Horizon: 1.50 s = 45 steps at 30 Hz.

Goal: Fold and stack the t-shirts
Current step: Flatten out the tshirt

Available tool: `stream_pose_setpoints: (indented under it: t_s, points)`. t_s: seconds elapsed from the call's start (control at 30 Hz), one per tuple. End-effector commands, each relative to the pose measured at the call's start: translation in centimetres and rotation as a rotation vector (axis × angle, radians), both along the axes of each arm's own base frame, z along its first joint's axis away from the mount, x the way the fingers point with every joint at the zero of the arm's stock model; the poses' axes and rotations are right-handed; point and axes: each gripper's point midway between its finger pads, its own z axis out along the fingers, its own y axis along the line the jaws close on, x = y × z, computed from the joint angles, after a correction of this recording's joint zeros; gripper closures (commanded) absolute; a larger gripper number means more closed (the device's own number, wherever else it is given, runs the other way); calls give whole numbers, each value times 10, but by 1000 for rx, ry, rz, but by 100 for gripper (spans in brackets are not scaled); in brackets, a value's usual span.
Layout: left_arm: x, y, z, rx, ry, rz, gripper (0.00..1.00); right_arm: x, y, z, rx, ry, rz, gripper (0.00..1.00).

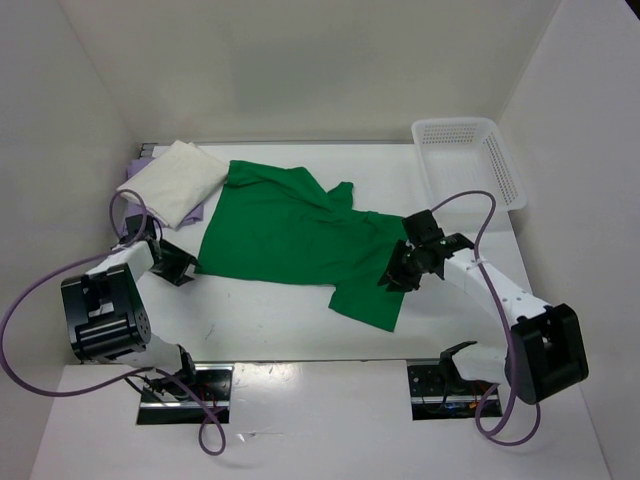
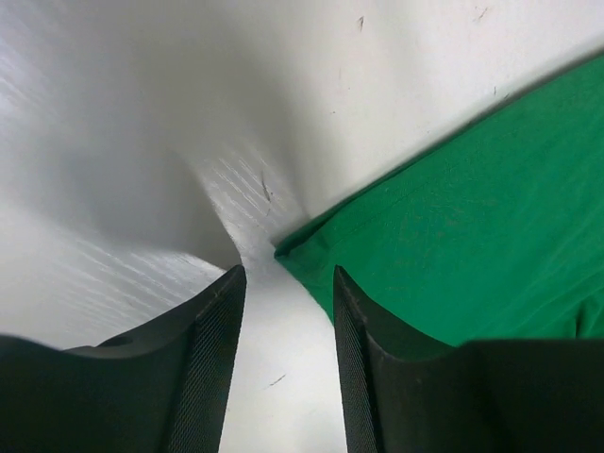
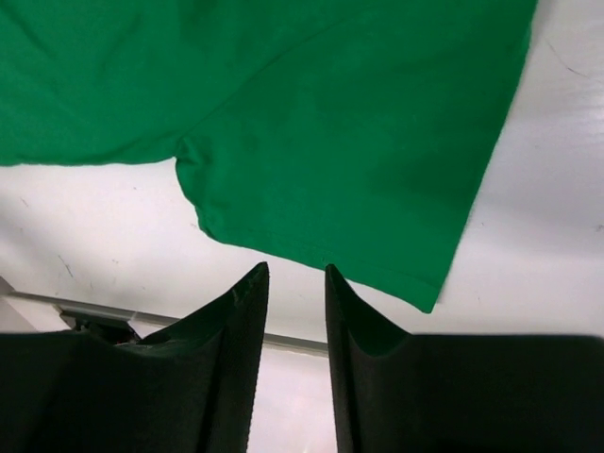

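The bright green t-shirt (image 1: pixel 290 235) lies spread flat in the middle of the table, one sleeve reaching toward the front right. The cream white t-shirt (image 1: pixel 172 180) lies folded at the back left, on top of the lavender t-shirt (image 1: pixel 146 153), of which only edges show. My left gripper (image 1: pixel 185 268) is open and empty, low over the table beside the green shirt's front left corner (image 2: pixel 288 251). My right gripper (image 1: pixel 392 280) is open and empty, held over the green shirt's right sleeve (image 3: pixel 359 142), its tips (image 3: pixel 296 271) apart from the hem.
A white plastic mesh basket (image 1: pixel 500 160) stands at the back right. White walls close in the table on the left, back and right. The table's front edge (image 3: pixel 94 307) runs well clear of my right gripper.
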Motion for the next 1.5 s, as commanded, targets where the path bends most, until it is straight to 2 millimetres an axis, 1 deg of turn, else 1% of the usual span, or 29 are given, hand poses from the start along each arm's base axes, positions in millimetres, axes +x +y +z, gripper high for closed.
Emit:
stream_pose_setpoints:
  t_s: [0.0, 0.07, 0.1, 0.13, 0.23, 0.3, 0.37, 0.43, 0.53, 0.57, 0.67, 0.7, 0.77, 0.8, 0.83, 0.87, 0.9, 0.93, 1.0, 1.03, 1.07, 1.1, 1.13, 1.17, 1.2, 1.27, 1.33, 1.37, 1.47]
  points:
    - [-12, 5, 2, 39, 16, 15, 50, 13, 0, 11, 24, -70, -76, 63]
    - [-16, 3, -3, 37, 22, 14, 50, 10, -4, 10, 20, -72, -111, 62]
    - [-11, 3, -5, 29, 7, 10, 52, 11, -3, 10, 24, -69, -121, 62]
    - [-11, -1, -13, -3, 28, 13, 52, 10, -3, 11, 33, -77, -130, 62]
    - [-5, -9, -25, -66, 29, 2, 59, 8, -4, 7, 38, -74, -141, 62]
    - [1, -11, -25, -77, 6, -6, 66, 7, -5, 7, 36, -77, -156, 62]
    - [5, -9, -24, -71, -12, -6, 70, 6, -8, 5, 31, -76, -174, 62]
    - [9, -7, -18, -54, -44, -17, 76, 5, -9, 4, 35, -71, -204, 61]
    - [17, -4, -10, -37, -77, -28, 85, 7, -16, 1, 4, -72, -245, 55]
    - [27, -6, 0, -53, -114, -51, 90, 7, -16, 1, 4, -72, -245, 55]
    - [43, -5, 14, -54, -174, -65, 96, 8, -21, -1, -20, -71, -277, 52]
    - [52, -1, 26, -45, -207, -60, 98, 2, -23, -5, -31, -51, -276, 52]
    - [63, 3, 36, -30, -244, -62, 100, -4, -26, -11, -44, -28, -276, 52]
    - [73, 6, 47, -27, -271, -51, 100, -9, -28, -17, -59, 1, -275, 54]
    - [80, 8, 52, -19, -291, -52, 100, -13, -27, -21, -62, 27, -270, 56]
    - [85, 10, 58, -12, -308, -53, 100, -16, -22, -20, -65, 43, -257, 56]
    - [89, 11, 60, -17, -310, -45, 100, -24, -23, -25, -96, 70, -259, 57]
    - [95, 13, 66, -13, -333, -39, 100, -22, -24, -23, -116, 58, -272, 59]
    - [105, 18, 72, -3, -361, -21, 100, -31, -18, -25, -108, 76, -280, 60]
    - [111, 18, 78, -14, -391, -11, 100, -31, -17, -25, -103, 79, -293, 60]
    - [117, 20, 84, -12, -413, -4, 100, -40, -15, -31, -98, 102, -296, 61]
    - [120, 19, 88, -12, -437, -12, 100, -41, -10, -33, -78, 102, -280, 61]
    - [119, 19, 85, -20, -434, -4, 100, -47, -4, -39, -65, 128, -257, 61]
    - [119, 19, 85, -20, -434, -3, 100, -59, 0, -47, -42, 185, -248, 61]
    - [114, 15, 75, -39, -410, -8, 100, -69, 5, -52, -51, 209, -207, 61]
    - [109, 11, 68, -52, -399, -12, 100, -77, 19, -57, -6, 223, -165, 61]
    - [102, 3, 61, -66, -386, -26, 100, -80, 28, -60, 34, 234, -148, 58]
    - [102, 3, 61, -67, -386, -26, 100, -84, 31, -62, 43, 235, -128, 57]
    - [97, -4, 58, -79, -378, -39, 100, -83, 46, -55, 120, 223, -88, 54]
